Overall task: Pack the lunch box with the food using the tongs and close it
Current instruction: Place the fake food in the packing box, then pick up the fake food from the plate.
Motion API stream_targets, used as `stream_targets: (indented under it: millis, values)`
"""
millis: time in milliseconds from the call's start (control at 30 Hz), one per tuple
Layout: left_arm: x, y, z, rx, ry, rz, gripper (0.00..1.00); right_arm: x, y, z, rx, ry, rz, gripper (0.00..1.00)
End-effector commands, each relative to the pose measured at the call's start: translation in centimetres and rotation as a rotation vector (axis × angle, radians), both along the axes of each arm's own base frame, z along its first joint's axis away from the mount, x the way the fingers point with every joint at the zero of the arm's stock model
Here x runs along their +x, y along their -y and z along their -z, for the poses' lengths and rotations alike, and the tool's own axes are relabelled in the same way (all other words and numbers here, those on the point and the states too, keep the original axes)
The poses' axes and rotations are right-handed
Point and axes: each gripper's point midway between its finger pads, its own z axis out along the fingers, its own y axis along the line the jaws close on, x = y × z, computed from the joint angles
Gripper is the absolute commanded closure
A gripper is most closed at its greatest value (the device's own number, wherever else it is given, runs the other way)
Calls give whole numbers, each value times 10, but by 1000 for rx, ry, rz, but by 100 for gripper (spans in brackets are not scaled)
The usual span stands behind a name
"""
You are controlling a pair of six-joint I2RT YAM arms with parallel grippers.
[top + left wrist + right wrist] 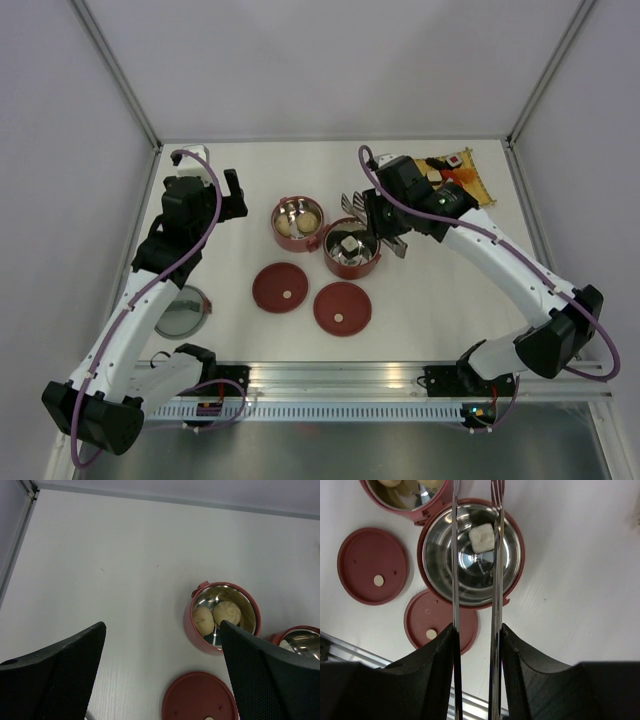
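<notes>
Tongs (pixel 455 570) gripped in right hand (pixel 477 630).

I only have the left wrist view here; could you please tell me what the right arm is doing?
Observer: The right gripper holds the tongs above the second bowl.
Operator: Is anything in that bowl?
Observer: Yes, a white piece lies on its steel floor.
Operator: Is there food left to pack?
Observer: Yes, bits lie on the mat at the far right.
</notes>
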Motion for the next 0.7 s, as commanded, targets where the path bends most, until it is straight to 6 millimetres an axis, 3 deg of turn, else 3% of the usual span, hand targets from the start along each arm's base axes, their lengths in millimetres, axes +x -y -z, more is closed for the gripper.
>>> stream_targets:
  millis: [0, 167, 333, 467, 667]
  values:
    - [1, 5, -15, -33, 38, 19, 0, 37, 20, -18, -9, 64, 60, 55]
    - [1, 4, -16, -33, 42, 13, 0, 89, 77, -21, -18, 100, 209, 55]
    - [1, 4, -16, -33, 40, 14, 0, 125, 123, 6, -35, 69, 321, 56]
    - [1, 4, -15, -33, 38, 17, 0, 144, 161, 25, -93, 62, 431, 56]
    - [2, 4, -14, -29, 34, 18, 0, 168, 189, 42, -135, 71, 490, 57]
